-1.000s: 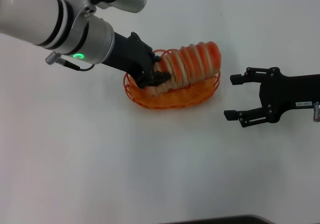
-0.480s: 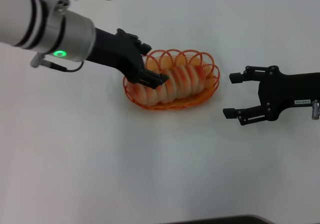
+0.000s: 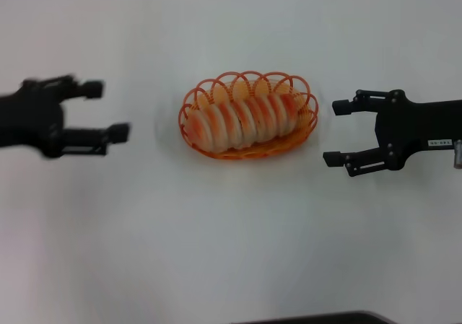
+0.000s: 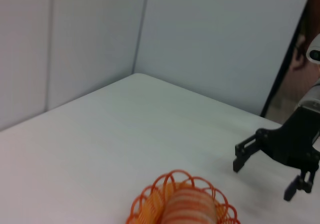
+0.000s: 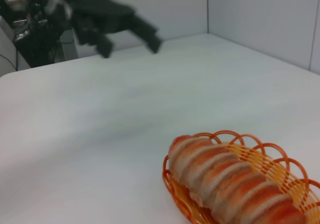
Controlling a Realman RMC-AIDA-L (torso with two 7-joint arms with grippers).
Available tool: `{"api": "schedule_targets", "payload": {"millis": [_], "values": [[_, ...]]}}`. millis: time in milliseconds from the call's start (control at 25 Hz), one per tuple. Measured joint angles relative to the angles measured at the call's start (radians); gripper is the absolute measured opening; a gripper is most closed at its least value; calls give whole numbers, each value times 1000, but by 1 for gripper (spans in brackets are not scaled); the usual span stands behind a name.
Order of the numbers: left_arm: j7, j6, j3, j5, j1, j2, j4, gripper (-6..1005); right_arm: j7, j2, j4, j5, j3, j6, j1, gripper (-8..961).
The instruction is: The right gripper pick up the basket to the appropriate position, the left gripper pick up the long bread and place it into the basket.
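white counter (image 3: 231, 252), grey partition walls behind. basket (image 3: 307, 128) at ctr, long bread (image 3: 242, 120) lying flat inside, lengthwise. left hand (image 3: 107, 110) well apart on basket's left, fingers spread, holding nothing. right hand (image 3: 334, 133) just beside basket's right end, wide open, empty. risk: careless right-arm move could nudge basket rim, slide it.

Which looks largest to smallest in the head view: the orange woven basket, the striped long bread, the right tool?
1. Oval orange woven basket, the widest.
2. Ridged orange-and-cream long bread, lying inside it and slightly shorter.
3. Black two-fingered right tool, open beside the basket; its arm runs out of frame, so this placing is unsure.
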Motion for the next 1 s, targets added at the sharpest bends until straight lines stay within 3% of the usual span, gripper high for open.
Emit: {"api": "schedule_targets", "payload": {"millis": [120, 160, 360, 1000], "values": [[79, 8, -69, -4, 51, 6, -64, 949, -6, 0, -1, 1, 11, 1, 0, 959], [211, 12, -132, -13, 104, 18, -172, 948, -7, 0, -1, 1, 14, 4, 0, 959], [354, 11, -205, -20, 140, 30, -314, 947, -8, 0, -4, 1, 19, 3, 0, 959], [379, -41, -157, 37, 117, 28, -346, 939, -22, 3, -6, -6, 9, 18, -7, 958]]}}
